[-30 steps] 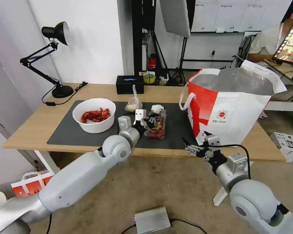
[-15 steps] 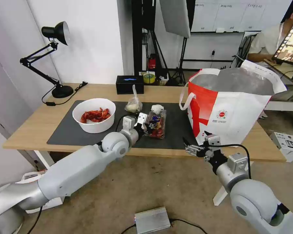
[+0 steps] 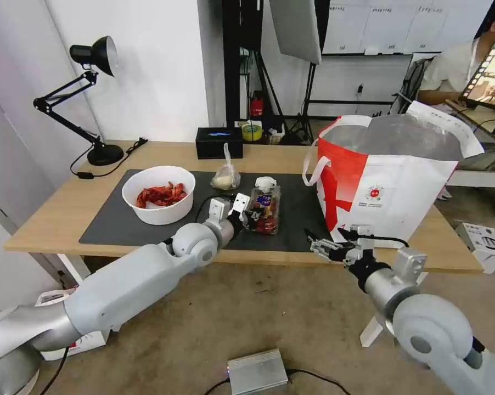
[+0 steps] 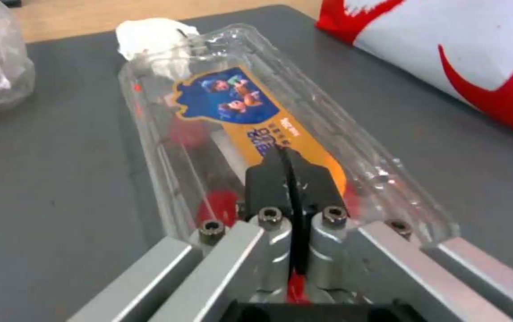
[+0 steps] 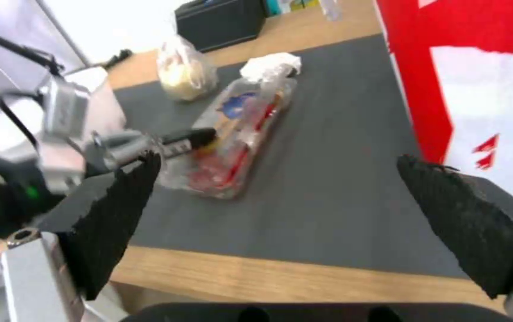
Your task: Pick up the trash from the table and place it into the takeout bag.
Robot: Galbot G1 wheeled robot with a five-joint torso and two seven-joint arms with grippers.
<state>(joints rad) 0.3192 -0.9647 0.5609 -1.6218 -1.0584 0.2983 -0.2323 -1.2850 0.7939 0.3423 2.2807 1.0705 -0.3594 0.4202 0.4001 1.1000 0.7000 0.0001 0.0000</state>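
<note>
A long light-wood tabletop (image 3: 55, 214) carries one large, smooth dark grey mat (image 3: 121, 227) with four pieces of trash on it. At the robot's left stands one round white bowl (image 3: 158, 195) heaped with glossy red crayfish shells. Behind the mat's middle sits one small knotted clear bag (image 3: 225, 176) of thin crinkled film holding something pale. Just beside it lies one long, rounded clear plastic box (image 3: 265, 208) with a hinged lid, a blue and orange label on top and small red tomatoes inside. One crumpled white tissue (image 3: 266, 183) touches the box's far end. The left end effector (image 3: 248, 213), on a smooth grey arm, rests at the near end of the box; in the left wrist view its two black fingers (image 4: 268, 181) are pressed together over the lid with only a thin line between them, clenched but not visibly gripping the box. The right end effector (image 3: 320, 245) hovers near the tabletop's front edge, its two rough-textured black fingers (image 5: 116, 219) spread wide apart, holding nothing. On the robot's right stands one tall white takeout bag (image 3: 406, 192) with red side panels, white strap handles and shiny silver foil lining, its mouth open.
</note>
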